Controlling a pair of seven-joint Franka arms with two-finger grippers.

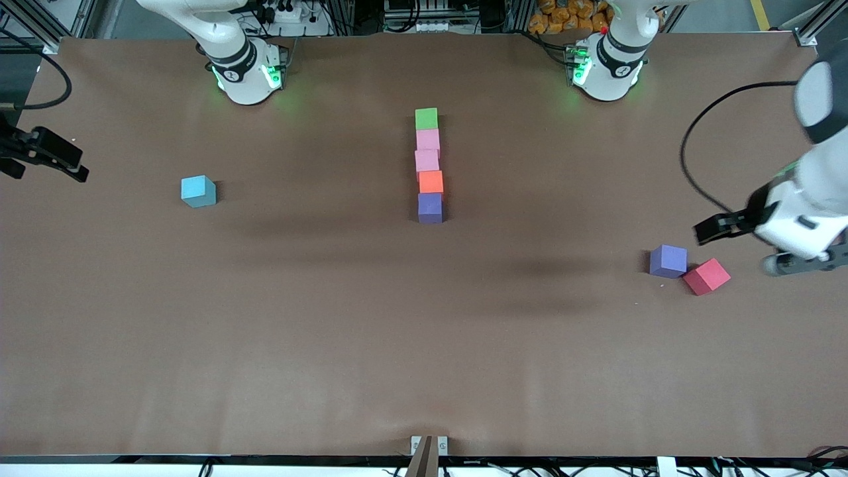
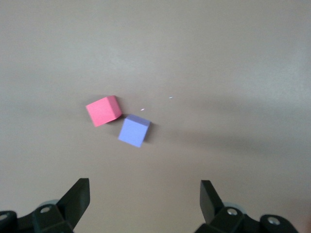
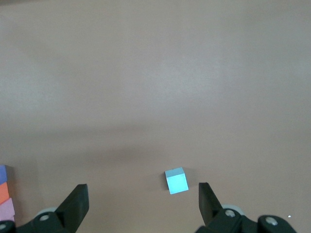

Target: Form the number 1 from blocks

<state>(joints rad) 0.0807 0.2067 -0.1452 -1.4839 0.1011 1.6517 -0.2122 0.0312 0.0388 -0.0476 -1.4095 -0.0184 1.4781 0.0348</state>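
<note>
Five blocks stand in a straight touching column at the table's middle: green (image 1: 426, 118) nearest the robots' bases, then pink (image 1: 428, 140), pink (image 1: 426, 161), orange (image 1: 430, 182) and purple (image 1: 430, 207) nearest the front camera. The right wrist view catches the column's edge, with the orange block (image 3: 4, 192) partly cut off. My left gripper (image 1: 732, 250) (image 2: 145, 191) hangs open and empty at the left arm's end of the table. My right gripper (image 1: 46, 165) (image 3: 143, 194) hangs open and empty at the right arm's end.
A light blue cube (image 1: 199, 191) (image 3: 176, 180) sits alone toward the right arm's end. A second purple cube (image 1: 668, 260) (image 2: 133, 130) and a red cube (image 1: 706, 276) (image 2: 103, 110) touch at a corner toward the left arm's end, beside the left gripper.
</note>
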